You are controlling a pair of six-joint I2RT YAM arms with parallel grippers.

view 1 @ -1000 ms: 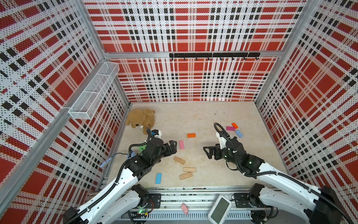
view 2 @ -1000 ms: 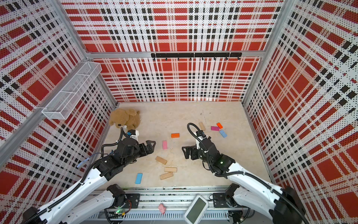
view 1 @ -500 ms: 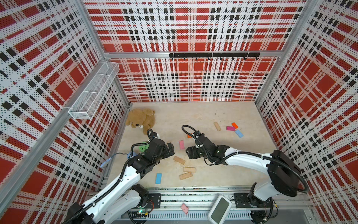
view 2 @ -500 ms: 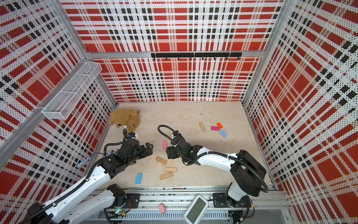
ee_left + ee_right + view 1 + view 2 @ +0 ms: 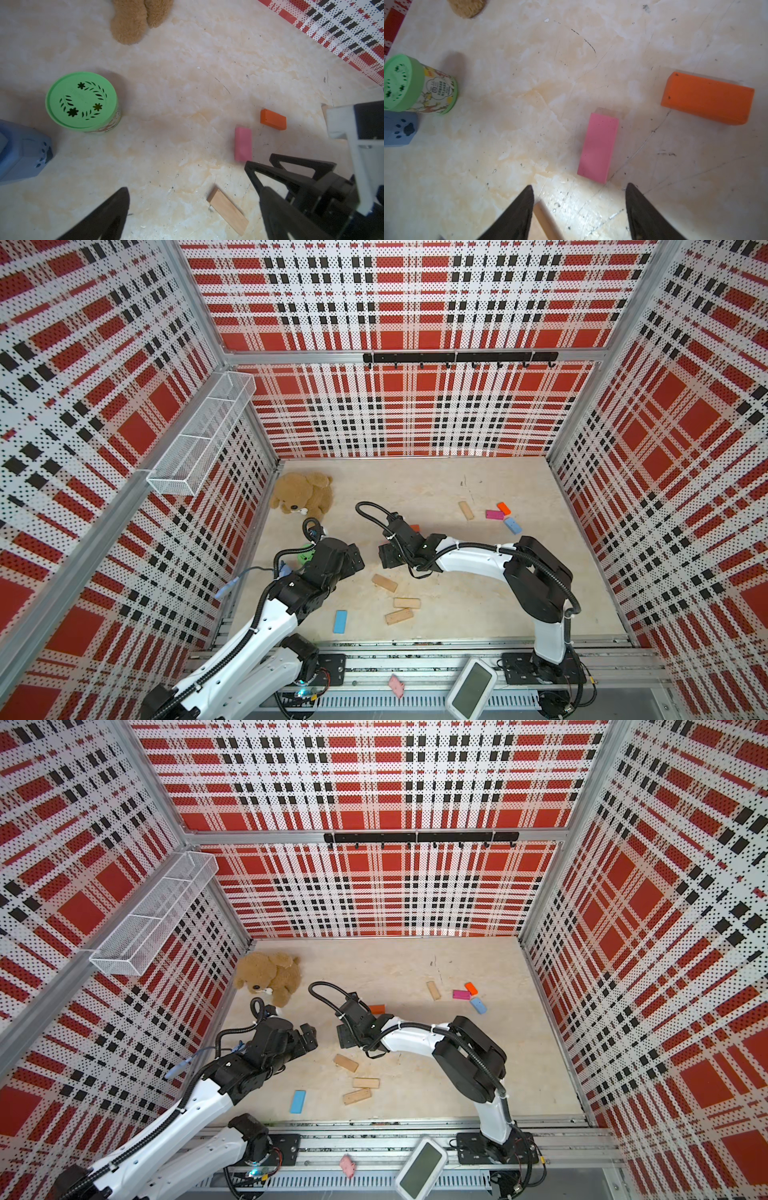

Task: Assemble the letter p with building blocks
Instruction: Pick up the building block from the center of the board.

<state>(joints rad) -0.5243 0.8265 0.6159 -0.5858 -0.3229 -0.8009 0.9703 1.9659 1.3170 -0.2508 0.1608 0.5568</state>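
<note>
Building blocks lie flat on the beige floor. In the right wrist view a light pink block (image 5: 598,148) sits just beyond my open right gripper (image 5: 579,191), with nothing between the fingers. An orange block (image 5: 707,98) lies past it, and a tan block's end (image 5: 546,222) shows beside one finger. In both top views the right gripper (image 5: 386,556) covers the pink block. My left gripper (image 5: 353,560) stands open close by; a tan block (image 5: 227,211) lies below it. Two more tan blocks (image 5: 406,603) (image 5: 399,616) and a light blue one (image 5: 340,621) lie nearer the front.
A teddy bear (image 5: 301,497) and a green cylinder (image 5: 82,101) with a blue box (image 5: 20,153) sit at the left. Several more blocks (image 5: 494,514) lie at the far right. A white device (image 5: 471,686) and a pink block (image 5: 396,686) rest on the front rail.
My right arm has swung left from the middle right to the pink block beside the left gripper, and its jaws have narrowed somewhat. The left gripper has barely moved.
</note>
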